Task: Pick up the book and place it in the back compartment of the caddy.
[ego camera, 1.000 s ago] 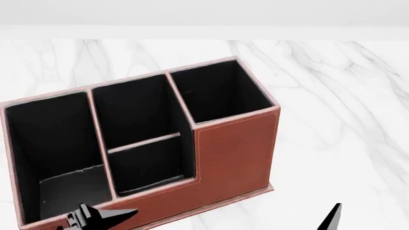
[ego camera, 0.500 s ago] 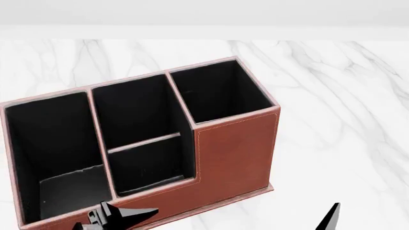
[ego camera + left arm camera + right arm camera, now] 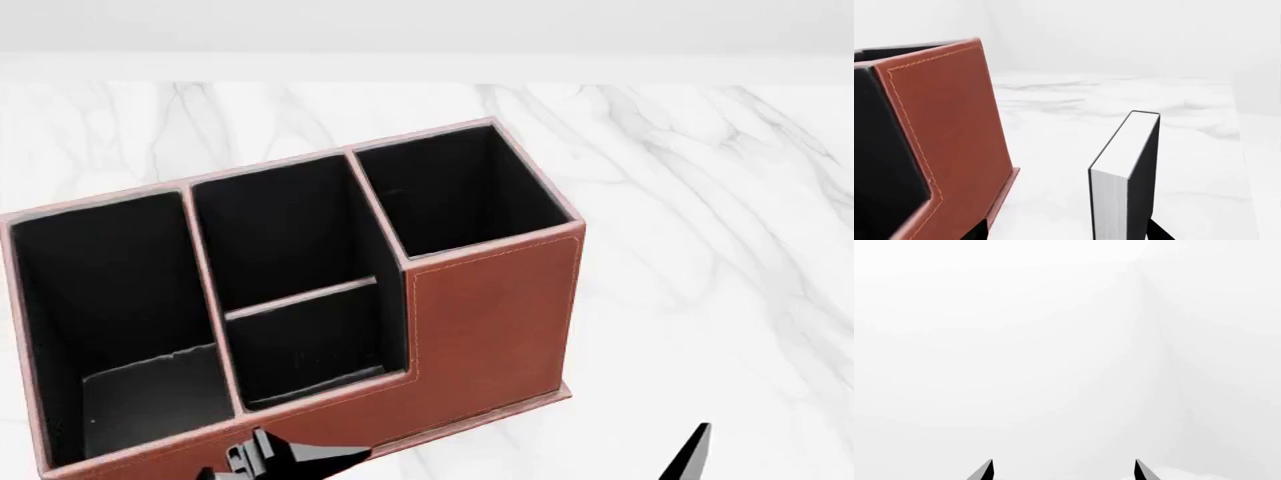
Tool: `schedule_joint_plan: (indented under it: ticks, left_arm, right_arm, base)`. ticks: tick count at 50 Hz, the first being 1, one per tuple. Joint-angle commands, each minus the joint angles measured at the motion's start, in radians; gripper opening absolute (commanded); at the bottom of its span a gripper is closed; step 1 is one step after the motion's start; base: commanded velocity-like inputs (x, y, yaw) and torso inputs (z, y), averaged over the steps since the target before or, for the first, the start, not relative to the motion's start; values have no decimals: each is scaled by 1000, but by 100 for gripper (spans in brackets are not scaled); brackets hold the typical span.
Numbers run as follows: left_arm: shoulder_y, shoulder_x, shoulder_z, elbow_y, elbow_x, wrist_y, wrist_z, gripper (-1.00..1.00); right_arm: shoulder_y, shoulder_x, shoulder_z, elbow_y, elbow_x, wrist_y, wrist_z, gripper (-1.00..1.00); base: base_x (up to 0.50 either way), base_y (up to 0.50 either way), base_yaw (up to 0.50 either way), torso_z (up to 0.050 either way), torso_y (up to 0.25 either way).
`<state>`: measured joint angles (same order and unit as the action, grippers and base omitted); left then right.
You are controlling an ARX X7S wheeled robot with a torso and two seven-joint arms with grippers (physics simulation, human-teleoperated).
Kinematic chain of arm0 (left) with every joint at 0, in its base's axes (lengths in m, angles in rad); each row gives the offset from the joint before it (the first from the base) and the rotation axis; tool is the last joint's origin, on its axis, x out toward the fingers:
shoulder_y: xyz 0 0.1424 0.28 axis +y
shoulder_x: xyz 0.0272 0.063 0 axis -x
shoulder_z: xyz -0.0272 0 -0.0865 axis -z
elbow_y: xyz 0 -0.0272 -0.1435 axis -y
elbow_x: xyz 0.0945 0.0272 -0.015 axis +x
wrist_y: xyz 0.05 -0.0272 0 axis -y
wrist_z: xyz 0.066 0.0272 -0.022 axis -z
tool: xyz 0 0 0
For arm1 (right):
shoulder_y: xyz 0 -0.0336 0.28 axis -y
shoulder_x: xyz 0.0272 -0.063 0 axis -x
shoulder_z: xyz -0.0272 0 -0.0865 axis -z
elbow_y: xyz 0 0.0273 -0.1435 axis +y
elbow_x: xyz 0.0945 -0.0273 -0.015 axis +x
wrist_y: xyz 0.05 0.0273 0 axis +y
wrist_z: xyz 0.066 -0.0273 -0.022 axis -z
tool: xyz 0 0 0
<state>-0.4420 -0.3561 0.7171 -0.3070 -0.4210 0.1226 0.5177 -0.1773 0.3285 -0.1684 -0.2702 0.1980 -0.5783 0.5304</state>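
Note:
The caddy (image 3: pixel 487 330) stands mid-table in the head view, its tall end cell at the right. The back compartment (image 3: pixel 320 345) is the small middle cell between the thin divider and the back wall. The book (image 3: pixel 1127 175) shows only in the left wrist view. It stands upright on the marble, white page block facing the camera, beside the caddy's tall end (image 3: pixel 947 130). My left gripper (image 3: pixel 1067 232) is open with the book between its jaws, close to one fingertip (image 3: pixel 1157 231). It sits low before the caddy (image 3: pixel 300 458). My right gripper (image 3: pixel 1064 470) is open and empty.
White marble table (image 3: pixel 707 220) runs around the caddy, with a pale wall behind. The right gripper's finger (image 3: pixel 694 455) pokes up at the lower right of the head view. The right wrist view faces only blank white surface.
My left gripper has slid to the right along the caddy's near wall in the head view. The caddy and the right gripper have not moved.

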Motion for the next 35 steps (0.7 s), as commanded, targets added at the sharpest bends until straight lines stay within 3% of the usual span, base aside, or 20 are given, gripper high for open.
schedule_joint_plan:
  ticks: [1, 35]
  left_arm:
    - [-27, 42, 4, -83, 0, 17, 17, 100]
    - [-62, 114, 57, -144, 24, 16, 42, 100]
  right_arm:
    - [3, 1, -3, 4, -1, 0, 2, 100]
    - [0, 9, -8, -1, 2, -5, 9, 100]
  base:
    - [0, 0, 0, 0, 0]
    - [0, 0, 0, 0, 0]
